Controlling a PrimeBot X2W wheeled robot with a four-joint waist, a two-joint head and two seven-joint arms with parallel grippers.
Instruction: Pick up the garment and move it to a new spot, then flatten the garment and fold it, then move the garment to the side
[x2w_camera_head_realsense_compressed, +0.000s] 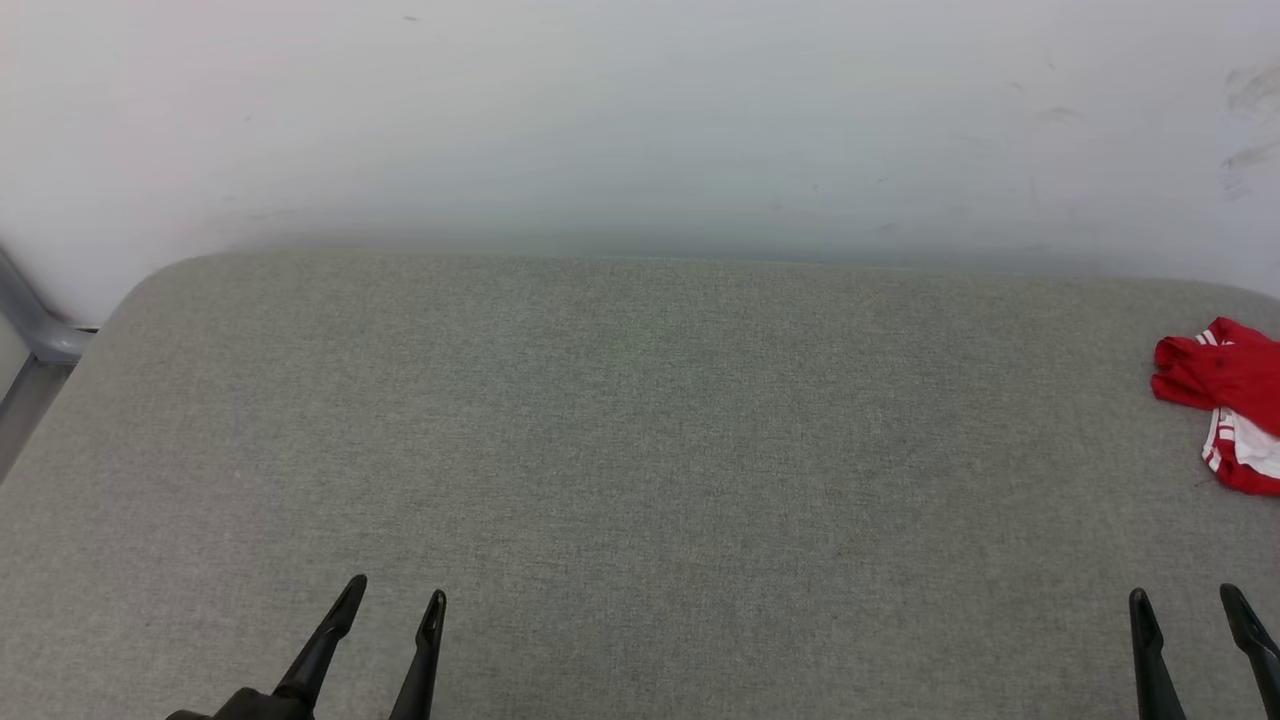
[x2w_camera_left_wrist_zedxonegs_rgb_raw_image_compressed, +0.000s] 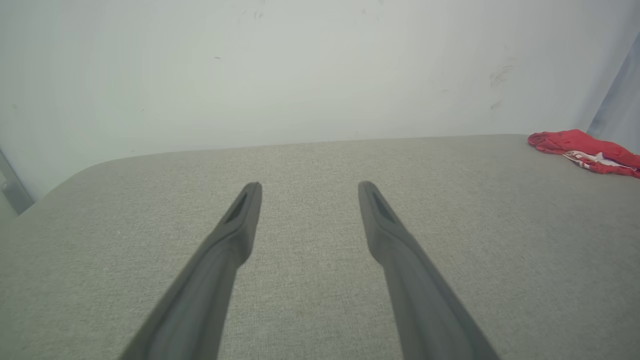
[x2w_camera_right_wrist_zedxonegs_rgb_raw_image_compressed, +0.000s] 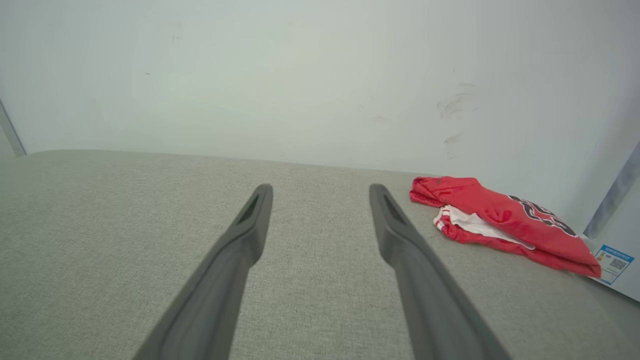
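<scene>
Right gripper (x2w_camera_head_realsense_compressed: 1183, 593): jaws spread wide, holding nothing.
Left gripper (x2w_camera_head_realsense_compressed: 398, 590): likewise wide and empty, at the near left.
Garment (x2w_camera_head_realsense_compressed: 1225, 390): red, crumpled, white striped trim showing; at the far right edge of the grey desk (x2w_camera_head_realsense_compressed: 640, 420), ahead and slightly right of the right gripper, well apart from the left.
Arm pose: both well above the desk, fingers pointing toward the pale wall (x2w_camera_head_realsense_compressed: 640, 120).
</scene>
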